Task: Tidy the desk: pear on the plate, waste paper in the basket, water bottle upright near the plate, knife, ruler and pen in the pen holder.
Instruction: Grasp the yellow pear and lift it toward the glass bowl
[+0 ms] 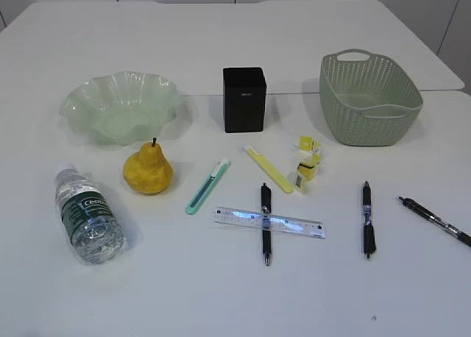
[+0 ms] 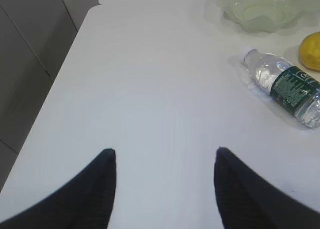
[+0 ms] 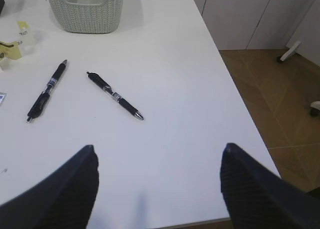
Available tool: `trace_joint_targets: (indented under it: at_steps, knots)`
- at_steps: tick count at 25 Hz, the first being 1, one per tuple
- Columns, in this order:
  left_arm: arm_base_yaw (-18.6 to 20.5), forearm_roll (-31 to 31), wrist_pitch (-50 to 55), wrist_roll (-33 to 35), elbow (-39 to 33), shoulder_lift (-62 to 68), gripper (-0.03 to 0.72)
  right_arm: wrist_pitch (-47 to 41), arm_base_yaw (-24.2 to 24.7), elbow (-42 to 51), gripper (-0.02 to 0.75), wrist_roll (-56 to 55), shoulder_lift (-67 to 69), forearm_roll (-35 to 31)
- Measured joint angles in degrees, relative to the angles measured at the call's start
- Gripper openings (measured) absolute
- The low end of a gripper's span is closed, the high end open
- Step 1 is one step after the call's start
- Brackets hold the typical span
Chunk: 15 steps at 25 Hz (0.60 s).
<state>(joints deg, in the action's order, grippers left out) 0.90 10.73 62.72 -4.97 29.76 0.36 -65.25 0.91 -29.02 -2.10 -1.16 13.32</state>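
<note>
Both my hands are hanging open and empty, left hand hovering near the lying water bottle, right hand near two pens.

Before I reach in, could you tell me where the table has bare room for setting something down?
Bare: the far table behind the plate, pen holder and basket, and the near edge. Crowded: the middle, around the ruler and waste paper.

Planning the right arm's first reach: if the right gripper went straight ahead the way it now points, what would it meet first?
Probably the nearer black pen, lying slanted on the table ahead of the open right gripper. Depth is uncertain; only bare table lies before it.
</note>
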Motion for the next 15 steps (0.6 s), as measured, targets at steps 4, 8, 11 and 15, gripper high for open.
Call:
trace_joint_targets:
  at_steps: [4,8,11,15]
  knots:
    - [0.0,0.0,0.0,0.0,0.0,0.0,0.43,0.0,0.0,0.0,0.561,0.0,0.0,0.0]
    - [0.0,0.0,0.0,0.0,0.0,0.0,0.429,0.0,0.0,0.0,0.561,0.0,0.0,0.0]
    - [0.0,0.0,0.0,0.0,0.0,0.0,0.426,0.0,0.0,0.0,0.561,0.0,0.0,0.0]
    - [0.0,0.0,0.0,0.0,0.0,0.0,0.425,0.0,0.0,0.0,0.561,-0.1,0.0,0.0]
